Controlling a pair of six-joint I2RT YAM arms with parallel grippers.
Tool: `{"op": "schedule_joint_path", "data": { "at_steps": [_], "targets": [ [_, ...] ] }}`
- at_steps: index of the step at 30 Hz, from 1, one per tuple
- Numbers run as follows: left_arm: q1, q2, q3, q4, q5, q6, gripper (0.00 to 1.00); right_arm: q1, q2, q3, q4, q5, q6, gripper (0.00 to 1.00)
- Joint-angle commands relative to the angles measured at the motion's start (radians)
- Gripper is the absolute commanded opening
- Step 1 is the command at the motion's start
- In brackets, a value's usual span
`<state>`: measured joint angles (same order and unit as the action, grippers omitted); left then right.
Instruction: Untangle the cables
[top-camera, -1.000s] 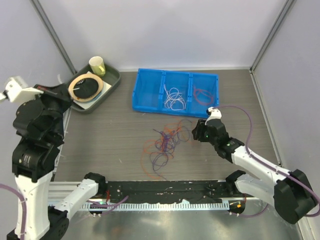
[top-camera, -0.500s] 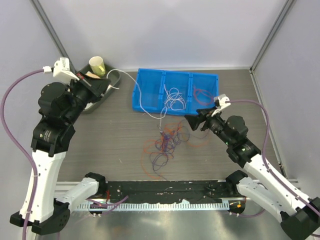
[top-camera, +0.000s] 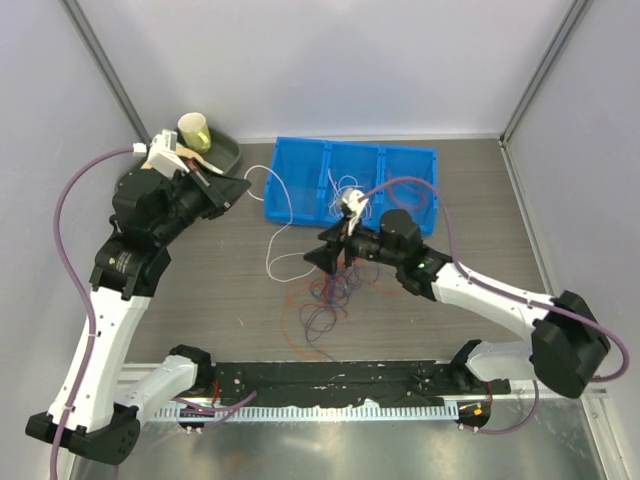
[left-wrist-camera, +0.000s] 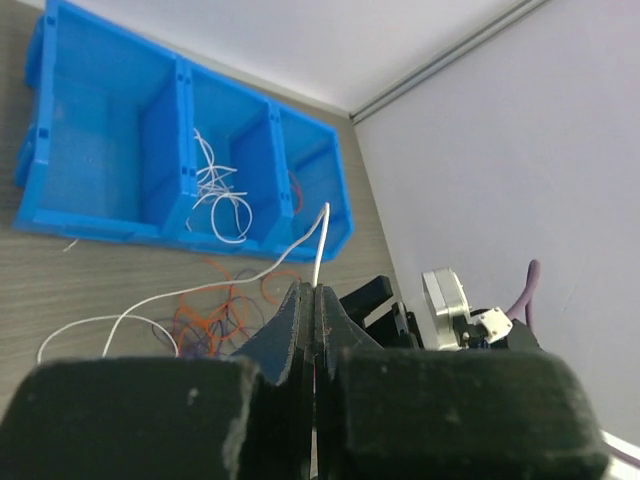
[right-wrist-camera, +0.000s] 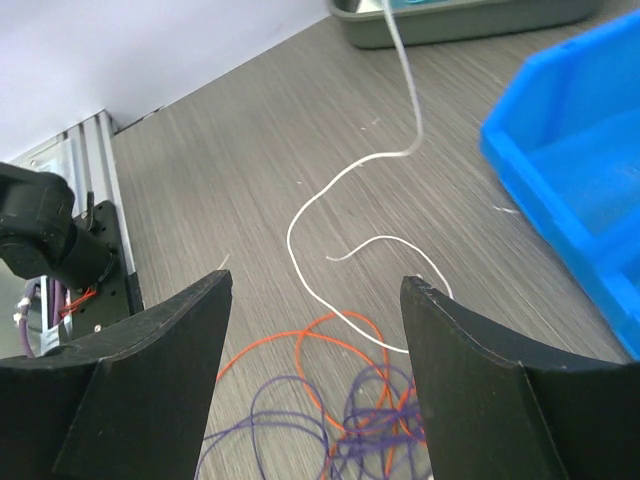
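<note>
Blue bin (top-camera: 300, 168), tray (top-camera: 226, 150) (cup (top-camera: 194, 130), seemingly).

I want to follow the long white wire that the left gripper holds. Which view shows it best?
Top external: the long thin white wire runs whole from the left gripper down to the table. Left wrist shows its pinched end; right wrist shows its loops on the table and part of its rise toward the left gripper.

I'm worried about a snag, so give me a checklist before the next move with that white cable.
1. Left gripper shut on white cable: ok.
2. Right gripper open, nothing in it: ok.
3. White cable free of the orange and purple tangle: cannot tell.
4. Blue bin middle compartment already holds white cables: ok.
5. Orange and purple strands separated: not ok.
</note>
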<state>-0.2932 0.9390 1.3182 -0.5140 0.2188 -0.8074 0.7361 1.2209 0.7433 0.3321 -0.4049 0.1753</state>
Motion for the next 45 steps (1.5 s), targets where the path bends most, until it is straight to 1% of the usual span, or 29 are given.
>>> {"op": "schedule_joint_path", "data": {
  "at_steps": [1, 2, 6, 9, 12, 15, 16, 19, 20, 25, 26, 27, 28, 29, 31, 32, 33, 36, 39, 40, 43, 44, 45],
  "targets": [
    [0.0, -0.011, -0.027, 0.016, 0.028, -0.013, 0.0, 0.089, 0.106, 0.094, 0.065, 0.038, -0.085, 0.74],
    [0.0, -0.009, -0.028, 0.012, 0.028, -0.015, 0.0, 0.101, 0.156, 0.102, 0.074, 0.057, -0.079, 0.74],
    [0.0, -0.016, -0.013, -0.014, 0.002, -0.018, 0.0, 0.152, 0.261, 0.114, 0.159, 0.133, -0.036, 0.73],
    [0.0, -0.028, 0.006, -0.047, -0.047, -0.026, 0.0, 0.193, 0.311, 0.107, 0.228, 0.158, -0.019, 0.72],
    [0.0, -0.039, 0.022, -0.08, -0.09, -0.033, 0.0, 0.238, 0.382, 0.137, 0.21, 0.164, -0.046, 0.72],
    [-0.001, -0.049, 0.024, -0.095, -0.104, -0.041, 0.0, 0.27, 0.451, 0.18, 0.199, 0.236, -0.076, 0.72],
    [0.0, -0.054, 0.023, -0.095, -0.104, -0.042, 0.0, 0.275, 0.492, 0.194, 0.196, 0.248, -0.082, 0.72],
    [0.0, -0.059, 0.019, -0.098, -0.111, -0.046, 0.0, 0.279, 0.551, 0.249, 0.173, 0.316, -0.094, 0.71],
    [0.0, -0.063, 0.019, -0.103, -0.113, -0.047, 0.0, 0.279, 0.583, 0.261, 0.173, 0.322, -0.106, 0.7],
    [0.0, -0.062, 0.022, -0.112, -0.122, -0.052, 0.0, 0.286, 0.654, 0.289, 0.261, 0.4, -0.111, 0.65],
    [0.002, -0.062, 0.024, -0.113, -0.125, -0.05, 0.0, 0.286, 0.663, 0.292, 0.271, 0.432, -0.111, 0.61],
    [0.0, -0.065, 0.027, -0.115, -0.127, -0.047, 0.0, 0.286, 0.672, 0.304, 0.274, 0.431, -0.115, 0.58],
    [0.0, -0.065, 0.03, -0.116, -0.139, -0.039, 0.0, 0.286, 0.675, 0.31, 0.271, 0.426, -0.12, 0.51],
    [0.0, -0.065, 0.032, -0.121, -0.148, -0.038, 0.0, 0.286, 0.675, 0.314, 0.269, 0.426, -0.122, 0.29],
    [-0.001, -0.068, 0.033, -0.132, -0.168, -0.032, 0.0, 0.284, 0.657, 0.303, 0.278, 0.426, -0.125, 0.16],
    [0.0, -0.068, 0.033, -0.132, -0.17, -0.032, 0.0, 0.286, 0.648, 0.297, 0.281, 0.426, -0.125, 0.05],
    [0.0, -0.068, 0.033, -0.132, -0.173, -0.032, 0.0, 0.286, 0.625, 0.28, 0.285, 0.436, -0.123, 0.01],
    [0.0, -0.068, 0.03, -0.135, -0.179, -0.027, 0.0, 0.284, 0.583, 0.243, 0.306, 0.454, -0.115, 0.01],
    [0.0, -0.069, 0.029, -0.142, -0.193, -0.021, 0.0, 0.286, 0.51, 0.241, 0.254, 0.474, -0.089, 0.01],
    [0.0, -0.066, 0.021, -0.144, -0.199, -0.021, 0.0, 0.284, 0.461, 0.242, 0.239, 0.489, -0.065, 0.01],
    [0.002, -0.063, -0.026, -0.149, -0.21, -0.021, 0.08, 0.279, 0.373, 0.271, 0.135, 0.566, -0.039, 0.01],
    [0.0, -0.06, -0.043, -0.15, -0.211, -0.018, 0.15, 0.273, 0.353, 0.306, 0.101, 0.58, -0.034, 0.01],
    [0.0, -0.052, -0.074, -0.152, -0.208, -0.018, 0.21, 0.264, 0.336, 0.326, 0.029, 0.621, -0.03, 0.01]
  ]
}}
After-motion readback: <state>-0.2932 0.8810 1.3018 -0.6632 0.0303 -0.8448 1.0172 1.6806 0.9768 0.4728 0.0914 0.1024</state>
